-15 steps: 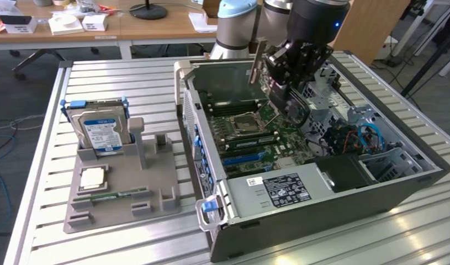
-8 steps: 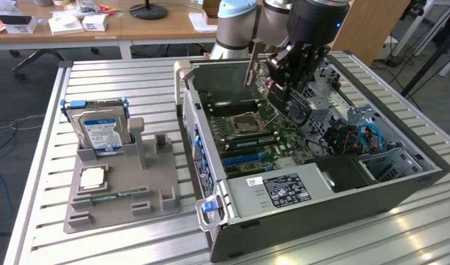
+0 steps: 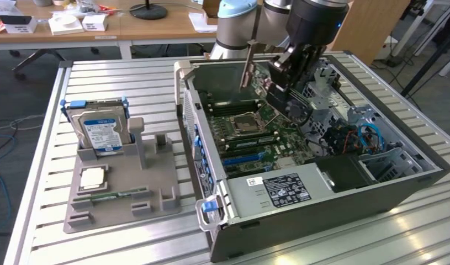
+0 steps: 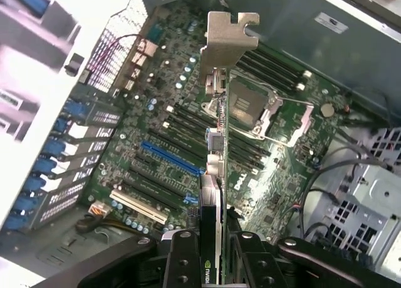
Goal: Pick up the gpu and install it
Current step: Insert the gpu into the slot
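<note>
1. The black two-finger gripper (image 4: 213, 253) is clamped on the gpu (image 4: 216, 156), a thin flat dark expansion card with a silver metal bracket (image 4: 230, 31) on one end. The jaws are narrow, with black fingers (image 4: 182, 260) pressed on each face of the card.
2. The gpu is up in the air inside the open grey tower case (image 3: 343, 204), which lies on its side on the slatted metal table (image 3: 121, 83). It hangs above the green motherboard (image 4: 282, 175) and isn't touching it as far as I can tell.
3. The card is on edge with the bracket upright. The bracket end points at the case wall on the exterior view's left, and the long axis runs from there back under the gripper toward the right.
4. Here's the bit that matters. The blue expansion slot (image 4: 169, 158) sits on the near part of the board, while the gpu hangs farther back, roughly over the silver CPU socket (image 4: 250, 109). So the slot is below and nearer than the card, not under it. The two long axes look far from parallel, but I can't be sure.
5. I'd say the pick is done and the card isn't seated yet.
6. The grey plastic parts tray (image 3: 121, 182) is well apart on the left, with a silver hard drive (image 3: 99, 132) standing in it.
</note>
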Controlling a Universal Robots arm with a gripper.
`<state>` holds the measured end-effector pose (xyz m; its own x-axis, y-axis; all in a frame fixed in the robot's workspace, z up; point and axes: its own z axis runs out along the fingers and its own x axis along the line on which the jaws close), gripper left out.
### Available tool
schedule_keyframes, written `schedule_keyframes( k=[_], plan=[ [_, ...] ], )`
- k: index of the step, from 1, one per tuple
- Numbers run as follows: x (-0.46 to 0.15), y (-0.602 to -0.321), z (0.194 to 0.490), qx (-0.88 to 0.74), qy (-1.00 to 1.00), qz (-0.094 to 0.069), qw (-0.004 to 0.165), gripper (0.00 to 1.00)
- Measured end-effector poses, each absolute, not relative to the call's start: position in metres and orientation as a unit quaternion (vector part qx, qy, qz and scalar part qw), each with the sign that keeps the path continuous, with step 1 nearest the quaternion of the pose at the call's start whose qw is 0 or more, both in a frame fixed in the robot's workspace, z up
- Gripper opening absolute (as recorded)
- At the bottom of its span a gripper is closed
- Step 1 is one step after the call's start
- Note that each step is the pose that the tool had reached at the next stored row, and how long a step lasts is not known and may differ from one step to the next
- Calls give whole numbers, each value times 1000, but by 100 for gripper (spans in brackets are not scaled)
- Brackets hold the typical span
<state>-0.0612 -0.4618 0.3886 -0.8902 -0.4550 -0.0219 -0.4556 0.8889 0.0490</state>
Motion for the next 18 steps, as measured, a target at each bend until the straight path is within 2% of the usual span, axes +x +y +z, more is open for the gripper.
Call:
schedule_keyframes(
  k=[18],
  plan=[
    [-61,-462,386,-387,922,27,1,26]
  ],
)
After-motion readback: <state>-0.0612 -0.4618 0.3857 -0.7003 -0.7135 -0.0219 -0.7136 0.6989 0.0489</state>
